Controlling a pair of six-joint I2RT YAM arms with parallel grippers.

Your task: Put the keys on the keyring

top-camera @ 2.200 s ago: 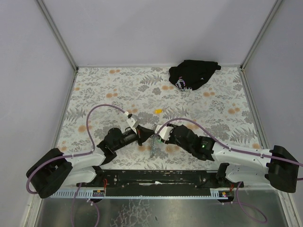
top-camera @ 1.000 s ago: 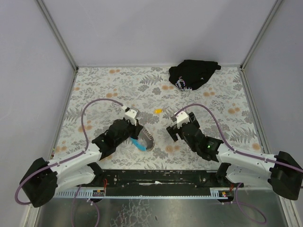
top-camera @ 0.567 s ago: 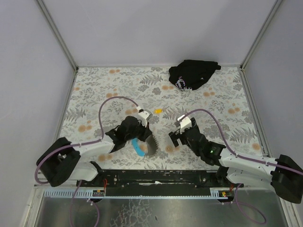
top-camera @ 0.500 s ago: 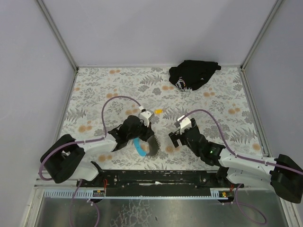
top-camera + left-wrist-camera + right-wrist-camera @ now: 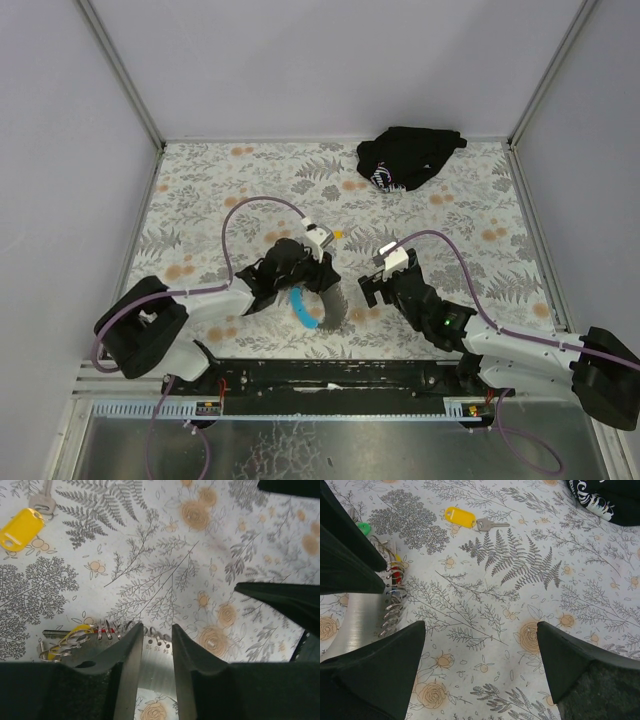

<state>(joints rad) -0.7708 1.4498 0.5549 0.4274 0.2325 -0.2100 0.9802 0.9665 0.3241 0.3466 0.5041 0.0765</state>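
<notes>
The keyring (image 5: 156, 655) is a silvery metal plate with numbered holes and a row of wire rings (image 5: 107, 629) along its edge, carrying red and yellow tags. My left gripper (image 5: 155, 627) is opening just above this plate. In the top view the gripper (image 5: 322, 282) releases the plate (image 5: 334, 300) near the table middle, with a bright blue tag (image 5: 303, 310) beside it; its keys are too small to make out. My right gripper (image 5: 480, 630) is open and empty, just right of the plate (image 5: 362, 625) and its rings (image 5: 394, 600); it also shows in the top view (image 5: 372, 290).
A loose key with a yellow tag (image 5: 336, 234) lies on the floral cloth beyond the grippers, also in the left wrist view (image 5: 20, 527) and the right wrist view (image 5: 461, 517). A black cloth bundle (image 5: 408, 157) sits at the back, a little right of centre. A green tag (image 5: 364, 528) shows by the rings.
The two grippers were together at the centre and have parted. My left gripper has carried the plate to the right and down. My right gripper backed off and now holds still.
</notes>
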